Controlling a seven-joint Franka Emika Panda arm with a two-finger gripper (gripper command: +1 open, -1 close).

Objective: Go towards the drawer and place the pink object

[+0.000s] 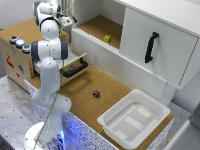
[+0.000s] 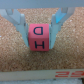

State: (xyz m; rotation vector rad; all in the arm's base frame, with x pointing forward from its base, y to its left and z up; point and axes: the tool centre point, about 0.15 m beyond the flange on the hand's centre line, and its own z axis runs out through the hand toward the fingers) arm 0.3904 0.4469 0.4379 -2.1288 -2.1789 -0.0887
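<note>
In the centre of the wrist view, the tool [image 2: 39, 34] clamps the pink object [image 2: 39, 36] between its fingers above cork, ready for carrying. At the exterior view's centre-left, the drawer [image 1: 75, 65] stands pulled open to receive it.

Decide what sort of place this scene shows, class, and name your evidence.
Probably a robotics lab's mock kitchen: a Franka arm on a perforated metal bench, a cork-topped counter with a white cabinet door, and a button box.
</note>
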